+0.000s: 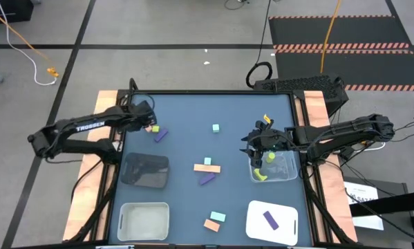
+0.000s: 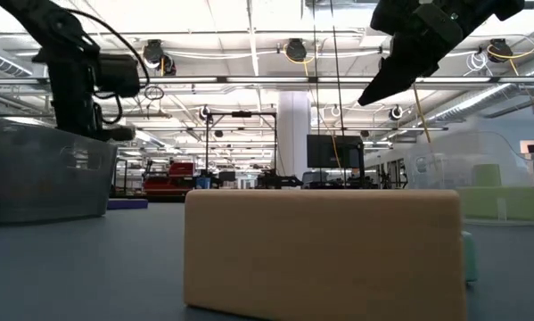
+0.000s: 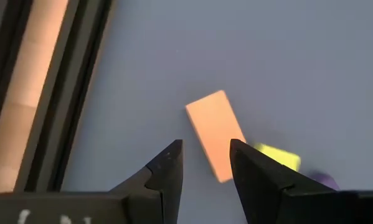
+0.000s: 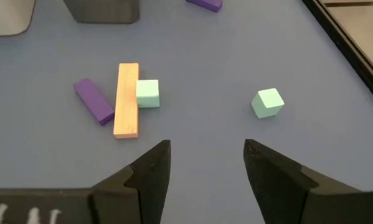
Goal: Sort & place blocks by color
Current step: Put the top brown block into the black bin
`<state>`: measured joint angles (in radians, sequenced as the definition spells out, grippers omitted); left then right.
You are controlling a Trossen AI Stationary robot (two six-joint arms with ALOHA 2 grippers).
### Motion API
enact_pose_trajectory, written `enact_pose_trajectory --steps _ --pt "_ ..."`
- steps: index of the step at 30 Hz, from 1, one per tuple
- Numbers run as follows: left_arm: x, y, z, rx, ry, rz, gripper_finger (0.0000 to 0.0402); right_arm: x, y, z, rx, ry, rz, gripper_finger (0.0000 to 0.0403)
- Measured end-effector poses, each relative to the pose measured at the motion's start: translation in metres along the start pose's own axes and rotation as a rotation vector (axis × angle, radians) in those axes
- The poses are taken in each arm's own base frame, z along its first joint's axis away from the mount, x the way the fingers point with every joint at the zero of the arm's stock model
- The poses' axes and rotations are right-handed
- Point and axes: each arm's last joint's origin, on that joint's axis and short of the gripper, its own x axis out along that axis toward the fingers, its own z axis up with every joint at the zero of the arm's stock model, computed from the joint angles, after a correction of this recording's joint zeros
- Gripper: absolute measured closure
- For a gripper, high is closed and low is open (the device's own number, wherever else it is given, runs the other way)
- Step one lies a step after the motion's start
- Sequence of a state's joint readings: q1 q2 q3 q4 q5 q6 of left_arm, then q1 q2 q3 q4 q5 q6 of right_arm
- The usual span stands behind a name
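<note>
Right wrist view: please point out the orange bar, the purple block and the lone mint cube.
orange bar [image 4: 126,99], right wrist view, middle.
purple block [image 4: 93,101], right wrist view, top face.
lone mint cube [image 4: 267,102], right wrist view, centre.

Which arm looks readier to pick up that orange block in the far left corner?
The left. Its gripper hangs open right over the orange block, while the right gripper is across the table above the clear bin.

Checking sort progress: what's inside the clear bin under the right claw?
Two yellow-green blocks show inside the clear bin, one near its front-left corner and one further back. The right claw, open and empty, hangs over the bin's back-left part and covers whatever lies beneath it.
</note>
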<state>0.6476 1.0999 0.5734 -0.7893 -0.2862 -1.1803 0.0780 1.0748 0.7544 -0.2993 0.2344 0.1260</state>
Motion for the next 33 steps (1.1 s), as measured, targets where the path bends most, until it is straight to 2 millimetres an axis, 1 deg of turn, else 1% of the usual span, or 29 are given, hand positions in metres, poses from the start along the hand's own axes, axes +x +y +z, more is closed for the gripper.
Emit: enact_pose_trajectory --steps 3,7,15,24,29,33 --pt "0.009 -0.006 0.000 -0.022 0.004 0.017 0.0270 0.000 0.000 -0.002 -0.017 0.015 -0.002 0.0211" --pt "0.019 -0.016 0.001 -0.031 -0.007 -0.010 0.0270 0.000 0.000 -0.002 -0.047 0.021 -0.002 0.0211" --pt "0.036 -0.020 -0.003 -0.042 0.019 0.072 0.0270 0.000 0.000 -0.004 -0.051 0.038 -0.004 0.0211" --pt "0.041 -0.023 -0.001 -0.033 -0.020 0.072 0.0270 0.000 -0.001 -0.004 -0.052 0.043 -0.004 0.0211" --pt "0.040 -0.026 0.000 0.066 -0.039 0.051 0.0270 0.000 -0.001 -0.005 -0.054 0.051 -0.005 0.0211" --pt "0.040 -0.027 0.001 0.104 -0.038 0.050 0.0270 0.000 -0.001 -0.005 -0.054 0.052 -0.004 0.0211"
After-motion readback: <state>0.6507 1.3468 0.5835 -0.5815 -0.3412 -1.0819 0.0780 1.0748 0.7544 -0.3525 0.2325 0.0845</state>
